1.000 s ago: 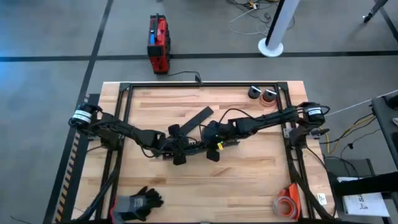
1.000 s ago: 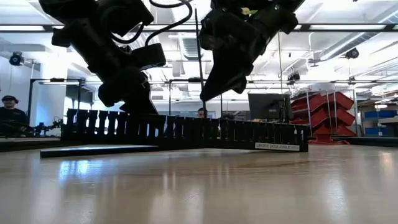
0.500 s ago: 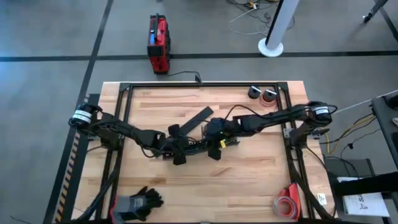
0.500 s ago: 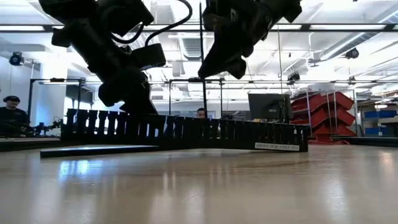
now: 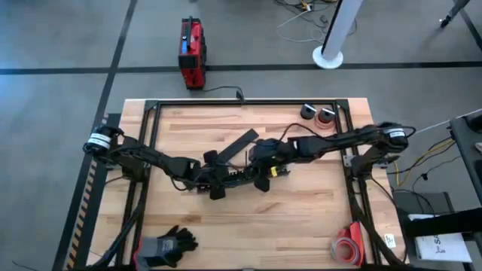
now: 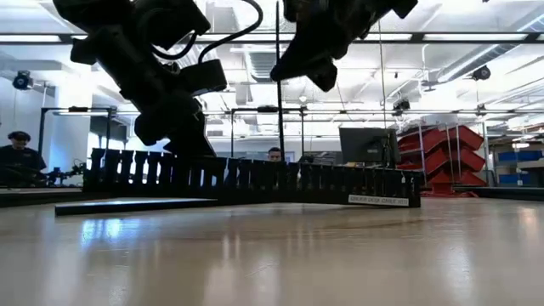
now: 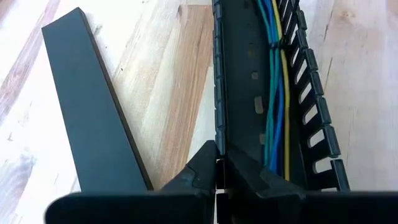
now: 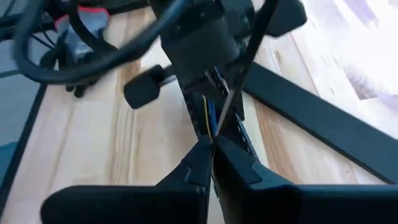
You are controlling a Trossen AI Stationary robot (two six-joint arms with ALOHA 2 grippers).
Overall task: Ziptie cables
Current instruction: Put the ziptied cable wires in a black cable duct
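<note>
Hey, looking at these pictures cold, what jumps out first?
Two dark arms meet mid-table over a long black slotted strip holding green, blue and yellow wires. The left claw pinches the strip's wall; the right claw, raised above it, grips a thin tie.

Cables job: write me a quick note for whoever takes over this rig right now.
Left hand: shut on the duct wall, holding it.
Right hand: raised above the duct, shut on a thin black strand that runs straight down to it, probably the ziptie's tail.
Cables: blue, green and yellow, lying along the duct's channel; a dark band seems to cross them at one spot.
Done: tie apparently looped around the wires.
Left: pull it tight; whether it has locked cannot be seen.
</note>
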